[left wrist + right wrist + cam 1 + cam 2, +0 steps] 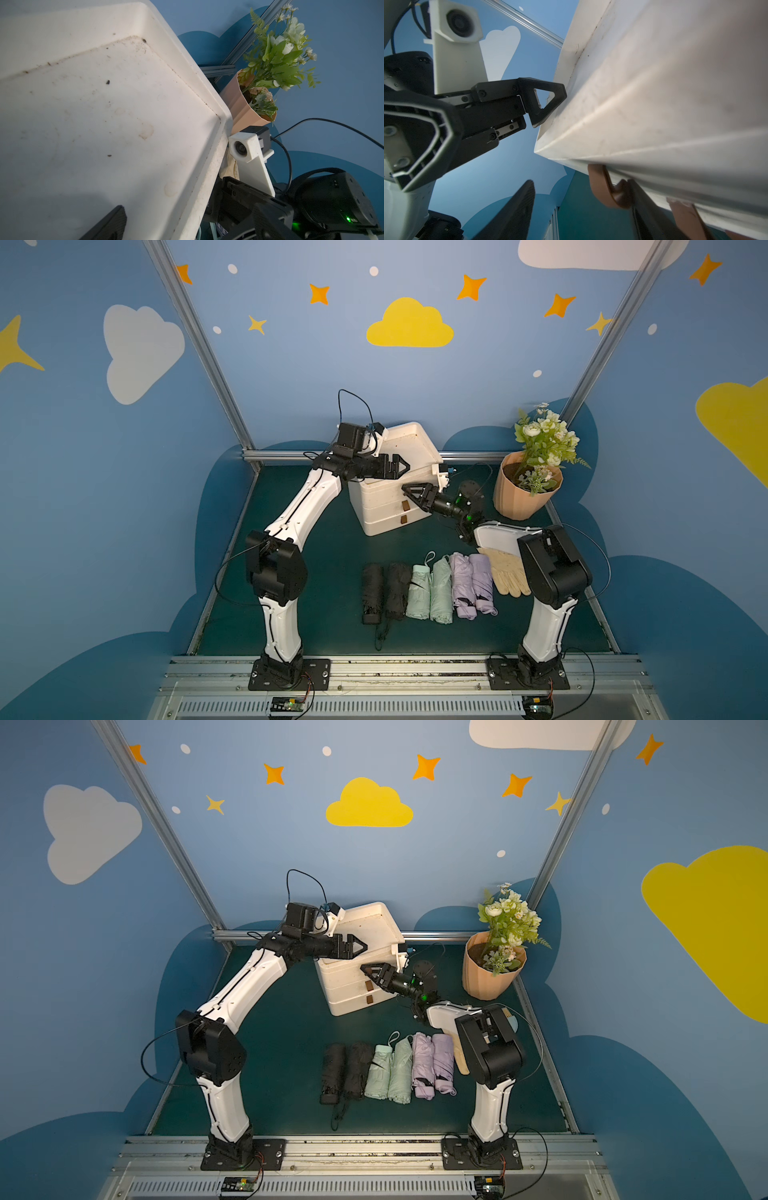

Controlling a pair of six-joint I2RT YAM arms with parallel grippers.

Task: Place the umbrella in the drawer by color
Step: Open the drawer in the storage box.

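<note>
L claw [401, 467], jaws wide, at drawer unit [382, 510] top rim, prob bracing it. R claw [409, 497] straddles a pull tab [608, 187] from 3 o'clock, jaws apart, not clamped. 6 umbrellas [428, 591] on desk [324, 572], unit's 6 o'clock.

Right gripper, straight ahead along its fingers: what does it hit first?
Likely the brown pull tab on the white drawer unit, which sits between the open fingers of the right gripper; the drawer front lies just behind.

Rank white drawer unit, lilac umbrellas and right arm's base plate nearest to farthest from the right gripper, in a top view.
1. white drawer unit, right gripper at its front
2. lilac umbrellas, right of the row
3. right arm's base plate, front rail
</note>
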